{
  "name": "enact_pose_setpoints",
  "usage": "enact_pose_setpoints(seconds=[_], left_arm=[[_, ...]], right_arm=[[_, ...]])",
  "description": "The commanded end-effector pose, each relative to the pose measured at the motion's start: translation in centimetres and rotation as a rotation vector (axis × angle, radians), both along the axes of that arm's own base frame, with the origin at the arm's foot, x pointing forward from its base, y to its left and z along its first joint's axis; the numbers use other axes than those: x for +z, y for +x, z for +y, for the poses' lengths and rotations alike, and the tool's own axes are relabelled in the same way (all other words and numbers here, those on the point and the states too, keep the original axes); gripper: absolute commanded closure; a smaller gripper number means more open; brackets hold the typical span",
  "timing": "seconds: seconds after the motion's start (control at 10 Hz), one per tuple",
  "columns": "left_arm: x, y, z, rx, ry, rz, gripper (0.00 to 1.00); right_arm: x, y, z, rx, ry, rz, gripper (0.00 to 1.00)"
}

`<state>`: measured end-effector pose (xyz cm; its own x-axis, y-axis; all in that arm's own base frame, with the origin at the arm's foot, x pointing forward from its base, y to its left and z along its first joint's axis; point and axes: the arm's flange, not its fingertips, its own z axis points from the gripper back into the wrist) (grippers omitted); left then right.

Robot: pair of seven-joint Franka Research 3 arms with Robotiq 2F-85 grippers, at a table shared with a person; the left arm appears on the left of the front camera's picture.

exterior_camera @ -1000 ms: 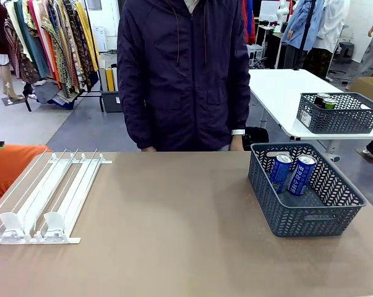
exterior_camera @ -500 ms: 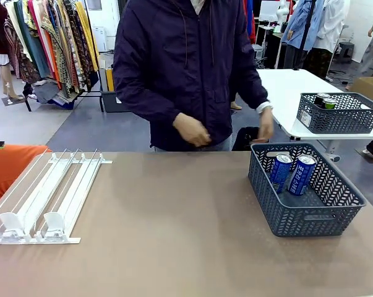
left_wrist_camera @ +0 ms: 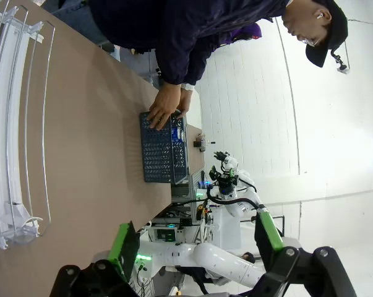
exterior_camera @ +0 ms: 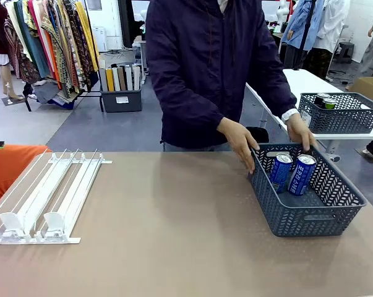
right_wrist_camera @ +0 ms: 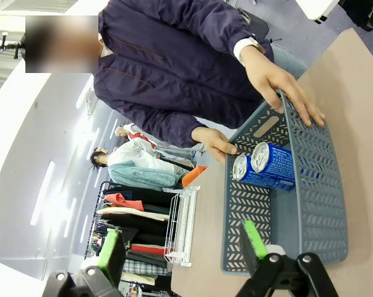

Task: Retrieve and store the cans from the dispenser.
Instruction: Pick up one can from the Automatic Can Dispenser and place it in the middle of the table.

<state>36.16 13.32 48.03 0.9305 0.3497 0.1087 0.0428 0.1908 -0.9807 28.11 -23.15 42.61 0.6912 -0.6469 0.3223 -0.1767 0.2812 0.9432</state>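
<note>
The dispenser point(exterior_camera: 44, 198) lies at the table's left with its white rails bare; it also appears in the left wrist view point(left_wrist_camera: 13, 124) and the right wrist view point(right_wrist_camera: 180, 229). Two blue cans point(exterior_camera: 291, 174) stand in the dark grey mesh basket point(exterior_camera: 310, 219) at the right, and they show too in the right wrist view point(right_wrist_camera: 270, 167). The person's hands point(exterior_camera: 242, 143) rest on the basket's far rim. My left gripper point(left_wrist_camera: 195, 241) is open high above the table, with nothing between its fingers. My right gripper point(right_wrist_camera: 183, 244) is open short of the basket point(right_wrist_camera: 325, 204), holding nothing.
A second mesh basket point(exterior_camera: 338, 114) with cans sits on a white table behind the person. An orange cloth point(exterior_camera: 10, 167) lies past the dispenser's left side. Bare brown tabletop point(exterior_camera: 174, 223) spans the middle. In the left wrist view the basket point(left_wrist_camera: 155, 158) is far off.
The person has stepped to the right and leaned in, bringing both hands from their sides onto the basket's far rim. The cans and the dispenser have not moved.
</note>
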Motion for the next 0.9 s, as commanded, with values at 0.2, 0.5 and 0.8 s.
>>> enact_pose_setpoints(seconds=[0.2,0.5,0.8], left_arm=[[0.33,-0.01,-0.15,0.007,-0.022,0.005,0.00],[0.33,-0.01,-0.15,0.007,-0.022,0.005,0.00],[0.33,-0.01,-0.15,0.007,-0.022,0.005,0.00]], right_arm=[[0.50,0.19,0.01,-0.006,0.017,-0.004,0.00],[0.50,0.19,0.01,-0.006,0.017,-0.004,0.00],[0.50,0.19,0.01,-0.006,0.017,-0.004,0.00]])
